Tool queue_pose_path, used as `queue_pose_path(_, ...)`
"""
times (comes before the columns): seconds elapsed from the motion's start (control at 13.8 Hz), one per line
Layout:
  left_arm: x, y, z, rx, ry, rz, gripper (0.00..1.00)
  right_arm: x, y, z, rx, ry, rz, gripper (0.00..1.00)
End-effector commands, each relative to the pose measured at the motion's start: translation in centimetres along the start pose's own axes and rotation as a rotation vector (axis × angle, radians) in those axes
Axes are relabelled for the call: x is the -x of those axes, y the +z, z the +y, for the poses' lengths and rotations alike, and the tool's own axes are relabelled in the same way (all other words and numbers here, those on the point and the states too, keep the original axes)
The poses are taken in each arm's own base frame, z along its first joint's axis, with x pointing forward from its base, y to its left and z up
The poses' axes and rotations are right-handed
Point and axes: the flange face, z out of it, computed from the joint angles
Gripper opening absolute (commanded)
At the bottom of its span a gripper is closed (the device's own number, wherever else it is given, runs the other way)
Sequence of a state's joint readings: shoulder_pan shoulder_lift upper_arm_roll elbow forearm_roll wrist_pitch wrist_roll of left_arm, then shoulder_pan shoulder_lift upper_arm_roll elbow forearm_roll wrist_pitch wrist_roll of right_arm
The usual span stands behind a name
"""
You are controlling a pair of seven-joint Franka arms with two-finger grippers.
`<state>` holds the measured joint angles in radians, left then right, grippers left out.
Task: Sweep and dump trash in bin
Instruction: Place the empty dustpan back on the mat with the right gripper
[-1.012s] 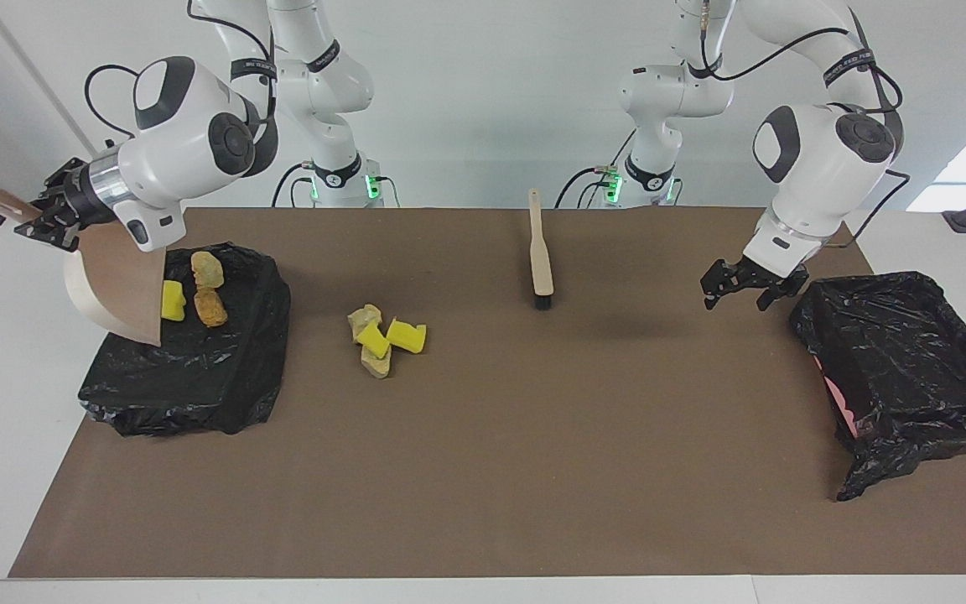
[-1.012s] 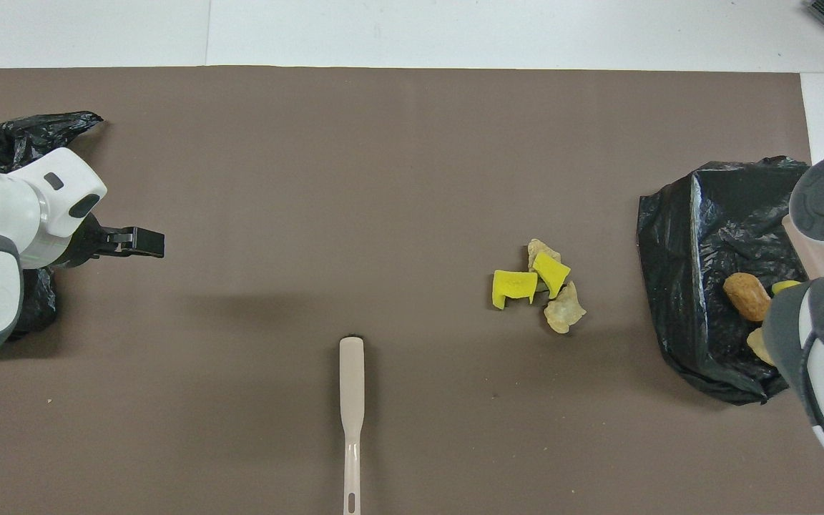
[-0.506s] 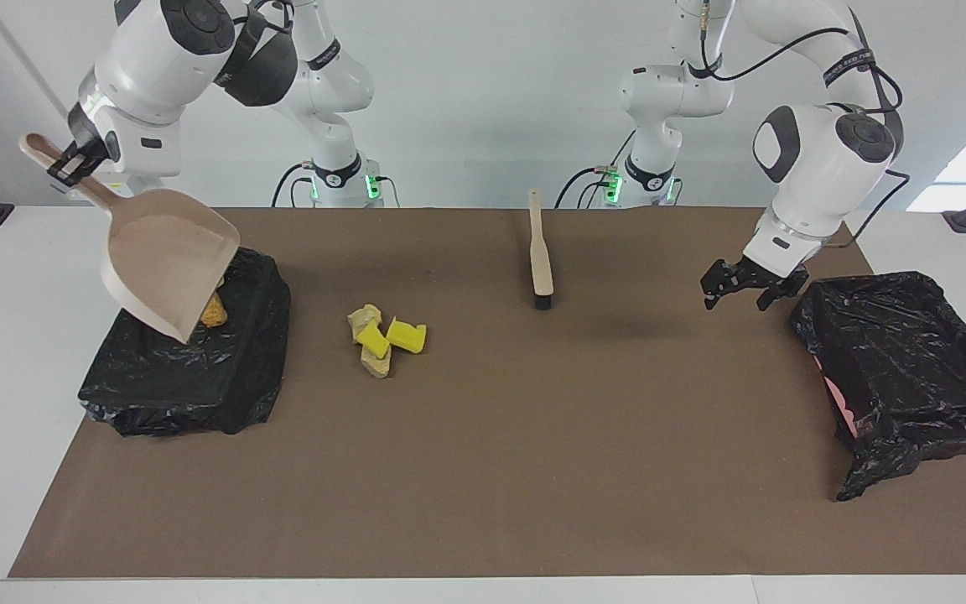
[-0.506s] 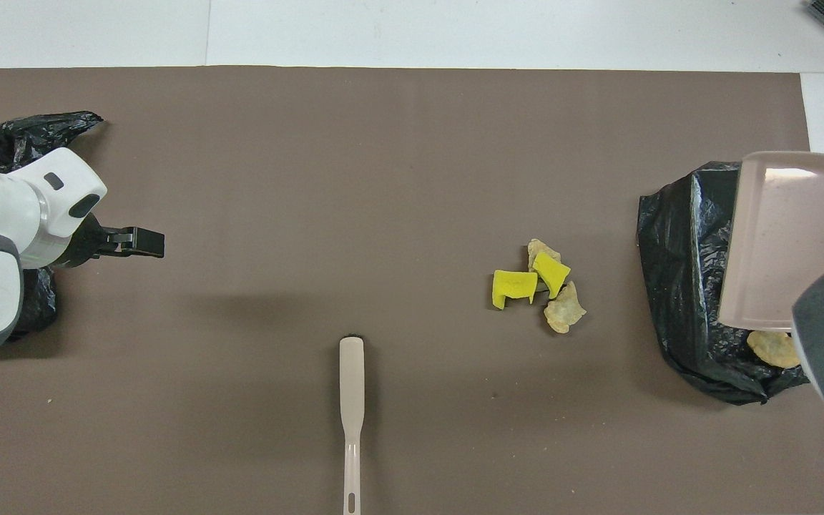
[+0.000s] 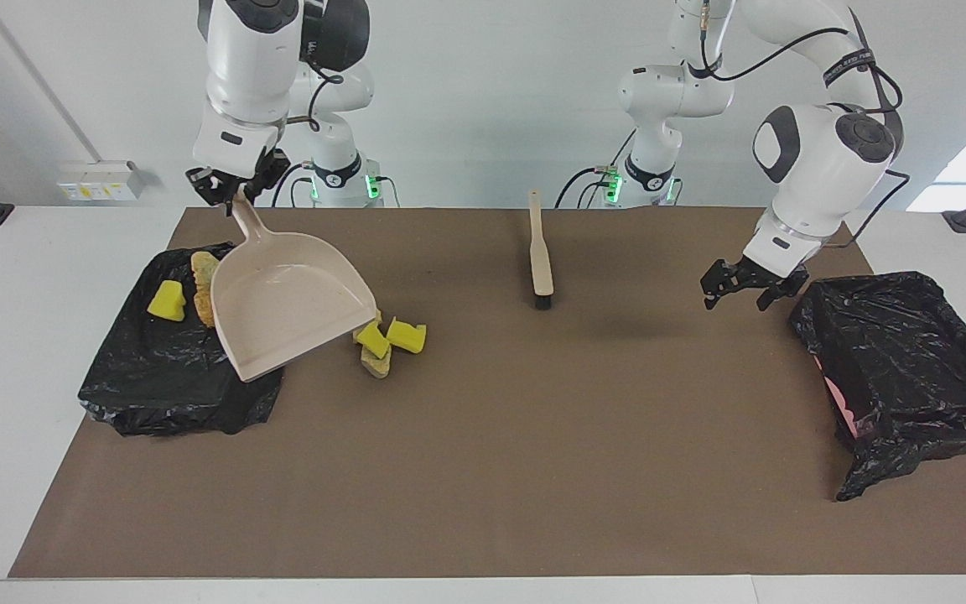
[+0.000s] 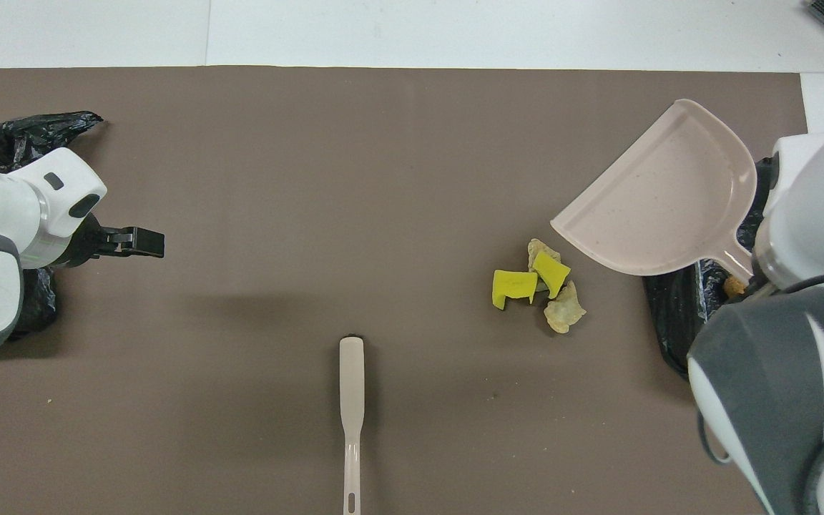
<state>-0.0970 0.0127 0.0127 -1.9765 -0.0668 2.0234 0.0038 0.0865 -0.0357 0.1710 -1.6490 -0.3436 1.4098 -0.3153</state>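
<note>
Your right gripper [image 5: 236, 186] pinched the beige dustpan [image 5: 290, 310] handle, pan raised beside the bin [image 5: 173, 369]. Trash pile [image 5: 386, 340] lay on the mat near that bin; three pieces [image 5: 168, 302] sat on it. Your left gripper [image 5: 743, 285] waited, fingers spread.

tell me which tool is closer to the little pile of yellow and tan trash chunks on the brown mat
Right. The right tool holds the beige plastic dustpan beside the pile; the left tool waits by the black-bagged bin.

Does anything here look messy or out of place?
Yes. A small pile of trash lies loose on the brown mat, beside the bin at the right arm's end, not in it. The brush lies unused near the robots.
</note>
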Motion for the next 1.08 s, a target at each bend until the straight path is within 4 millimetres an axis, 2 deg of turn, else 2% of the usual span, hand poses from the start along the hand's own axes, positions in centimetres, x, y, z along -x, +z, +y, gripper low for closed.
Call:
queue_pose_path(0.0, -0.2, -0.2, -0.3, -0.013, 0.008, -0.013, 1.00, -3.4, 0.1, -3.7, -0.124, 0.192, 0.039, 0.00)
queue_pose_path(0.07, -0.2, -0.2, -0.3, -0.013, 0.008, -0.013, 1.00, -4.7, 1.0, -4.5, -0.161, 0.239, 0.028, 0.00)
queue_pose_path(0.22, -0.2, -0.2, -0.3, -0.013, 0.008, -0.013, 1.00, -8.8, 0.7, -8.2, -0.167, 0.294, 0.037, 0.00)
queue_pose_path(0.36, -0.2, -0.2, -0.3, -0.013, 0.008, -0.013, 1.00, -13.8, 0.5, -12.1, -0.182, 0.391, 0.046, 0.00)
queue_pose_path(0.43, -0.2, -0.2, -0.3, -0.013, 0.009, -0.013, 1.00, -15.7, 0.2, -13.2, -0.197, 0.402, 0.081, 0.00)
queue_pose_path(0.58, -0.2, -0.2, -0.3, -0.013, 0.008, -0.013, 1.00, -19.2, 1.1, -16.1, -0.242, 0.375, 0.125, 0.00)
queue_pose_path(0.65, -0.2, -0.2, -0.4, -0.013, 0.006, -0.013, 1.00, -20.9, 1.9, -17.2, -0.262, 0.405, 0.141, 0.00)
queue_pose_path(0.72, -0.2, -0.2, -0.3, -0.013, 0.008, -0.013, 1.00, -22.6, 2.0, -19.3, -0.278, 0.455, 0.164, 0.00)
queue_pose_path(0.87, -0.2, -0.2, -0.3, -0.013, 0.008, -0.013, 1.00, -25.6, 2.3, -21.7, -0.317, 0.553, 0.175, 0.00)
queue_pose_path(1.01, -0.2, -0.2, -0.3, -0.013, 0.008, -0.013, 1.00, -27.8, 3.2, -24.4, -0.372, 0.581, 0.193, 0.00)
